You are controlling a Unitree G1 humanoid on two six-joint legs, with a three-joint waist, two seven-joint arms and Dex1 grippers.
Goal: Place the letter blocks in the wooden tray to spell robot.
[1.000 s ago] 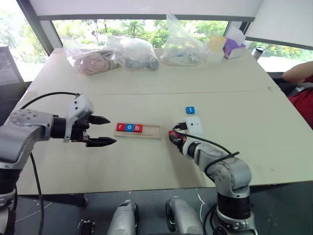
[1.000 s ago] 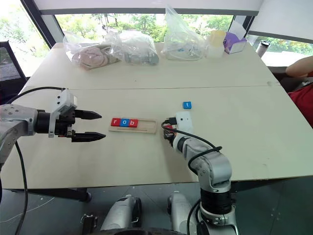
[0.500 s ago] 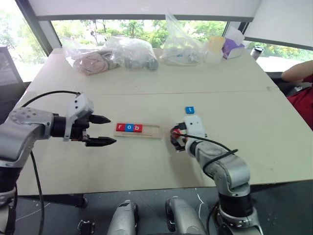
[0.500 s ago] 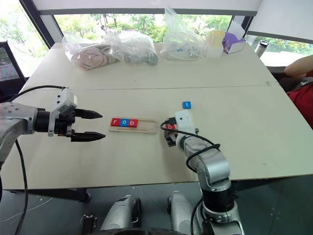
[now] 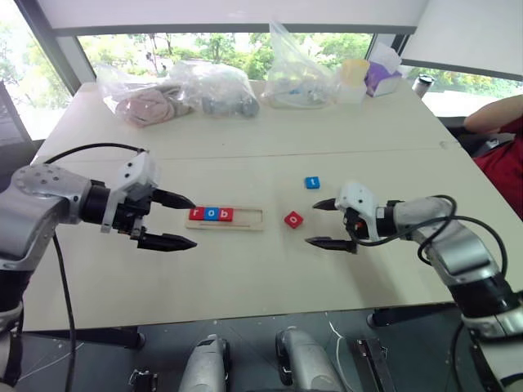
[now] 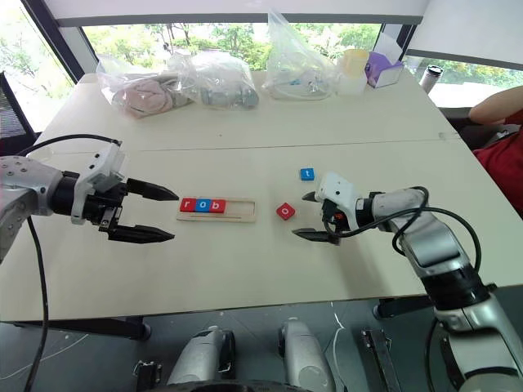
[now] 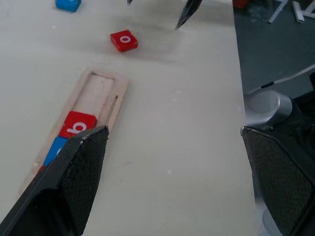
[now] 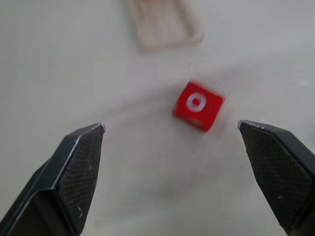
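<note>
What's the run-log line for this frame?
tray: r, o, b seated, two slots empty | red o block: loose on table | blue t block: loose | left gripper: open | right gripper: open

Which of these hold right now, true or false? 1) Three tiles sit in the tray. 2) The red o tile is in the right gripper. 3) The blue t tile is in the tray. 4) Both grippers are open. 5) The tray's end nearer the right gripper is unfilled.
1) True: the wooden tray holds r, o, b at its left end.
2) False: the red o tile lies on the table, apart from the right gripper, between it and the tray.
3) False: the blue t tile lies on the table, beyond the red o tile.
4) True: the left gripper and the right gripper both stand wide, holding nothing.
5) True: that end shows bare wood.
</note>
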